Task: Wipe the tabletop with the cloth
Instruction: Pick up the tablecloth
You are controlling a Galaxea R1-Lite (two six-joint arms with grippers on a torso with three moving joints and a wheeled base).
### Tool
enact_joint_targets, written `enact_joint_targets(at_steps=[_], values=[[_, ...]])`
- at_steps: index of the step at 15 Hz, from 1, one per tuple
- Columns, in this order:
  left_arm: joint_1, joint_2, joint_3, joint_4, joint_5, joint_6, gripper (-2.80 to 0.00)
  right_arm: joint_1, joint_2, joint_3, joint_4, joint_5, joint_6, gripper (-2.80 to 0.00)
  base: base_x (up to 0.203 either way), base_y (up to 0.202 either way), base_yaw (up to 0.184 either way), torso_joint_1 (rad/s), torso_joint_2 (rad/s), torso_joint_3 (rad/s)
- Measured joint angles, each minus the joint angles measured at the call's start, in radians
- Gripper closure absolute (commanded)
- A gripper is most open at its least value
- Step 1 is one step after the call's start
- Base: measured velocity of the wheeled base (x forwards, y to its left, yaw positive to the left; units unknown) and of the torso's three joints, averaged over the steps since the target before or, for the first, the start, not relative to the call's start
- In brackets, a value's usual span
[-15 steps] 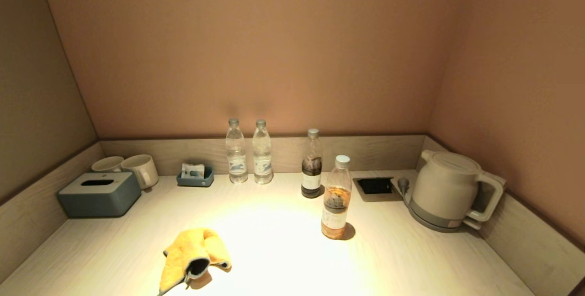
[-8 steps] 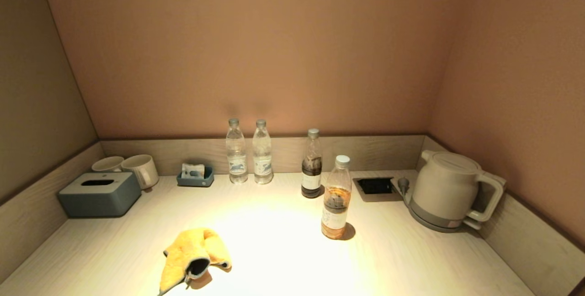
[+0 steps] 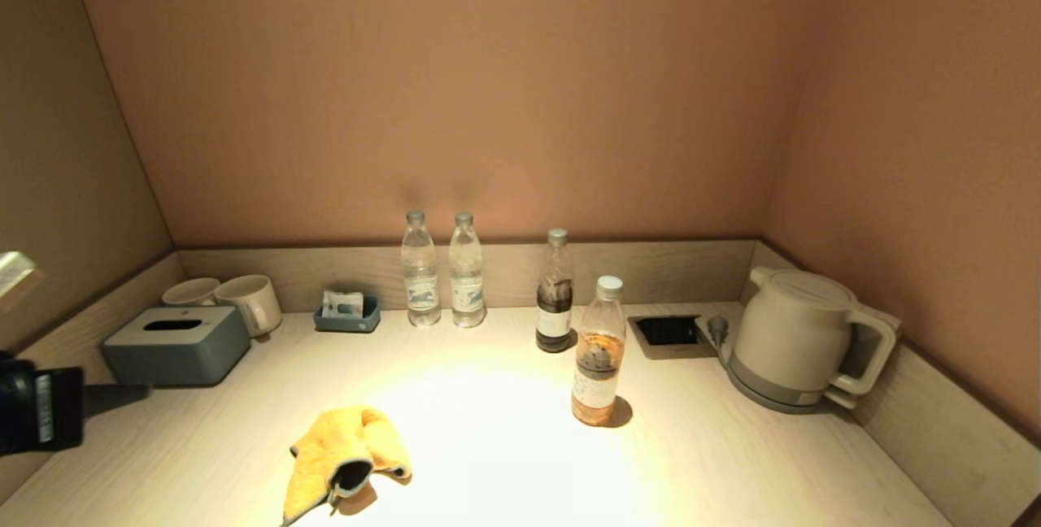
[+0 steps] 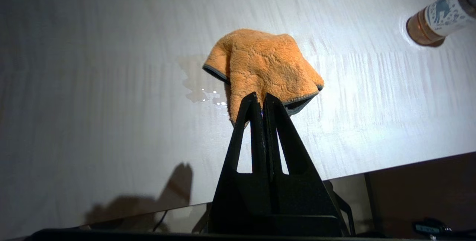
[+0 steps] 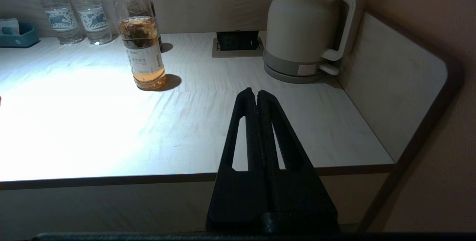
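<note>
Hovering above the worktop (image 4: 93, 103) w/ tips clenched on nothing, left pincer (image 4: 262, 99) sits over the cloth (image 4: 262, 68) nr front edge; right pincer (image 5: 256, 94) clenched, off front-right corner.

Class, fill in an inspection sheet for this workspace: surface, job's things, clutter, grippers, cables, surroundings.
Surface: tabletop pale wood, wet patch beside the cloth.
Job's things: orange cloth crumpled, near front edge.
Clutter: four bottles, kettle, tissue box, two mugs, small tray.
Grippers: left gripper above the cloth, jaws shut, empty; right gripper off the front edge, jaws shut.
Cables: thin cable seen below the front edge.
Surroundings: walls on three sides.
</note>
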State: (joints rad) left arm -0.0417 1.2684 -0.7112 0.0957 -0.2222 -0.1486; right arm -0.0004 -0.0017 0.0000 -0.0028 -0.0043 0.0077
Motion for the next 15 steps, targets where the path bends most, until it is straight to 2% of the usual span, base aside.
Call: enact_joint_targets(at_steps=[4, 5, 8, 12, 15], values=[[-0.124, 0.385, -0.176, -0.002, -0.064, 0.024, 0.0, 0.0, 0.0, 0.0, 0.0, 0.0, 0.0, 0.0, 0.0, 0.0, 0.0, 0.0, 0.0, 0.0], [-0.153, 0.452, -0.214, 0.0, -0.075, 0.024, -2.8, 0.0, 0.0, 0.0, 0.0, 0.0, 0.0, 0.0, 0.0, 0.0, 0.0, 0.0, 0.0, 0.0], [-0.191, 0.602, -0.309, 0.015, -0.092, 0.003, -2.8, 0.0, 0.0, 0.0, 0.0, 0.0, 0.0, 0.0, 0.0, 0.0, 0.0, 0.0, 0.0, 0.0], [-0.202, 0.699, -0.379, 0.024, -0.083, -0.037, -2.8, 0.0, 0.0, 0.0, 0.0, 0.0, 0.0, 0.0, 0.0, 0.0, 0.0, 0.0, 0.0, 0.0], [-0.207, 0.746, -0.392, 0.031, -0.072, -0.041, -2.8, 0.0, 0.0, 0.0, 0.0, 0.0, 0.0, 0.0, 0.0, 0.0, 0.0, 0.0, 0.0, 0.0]])
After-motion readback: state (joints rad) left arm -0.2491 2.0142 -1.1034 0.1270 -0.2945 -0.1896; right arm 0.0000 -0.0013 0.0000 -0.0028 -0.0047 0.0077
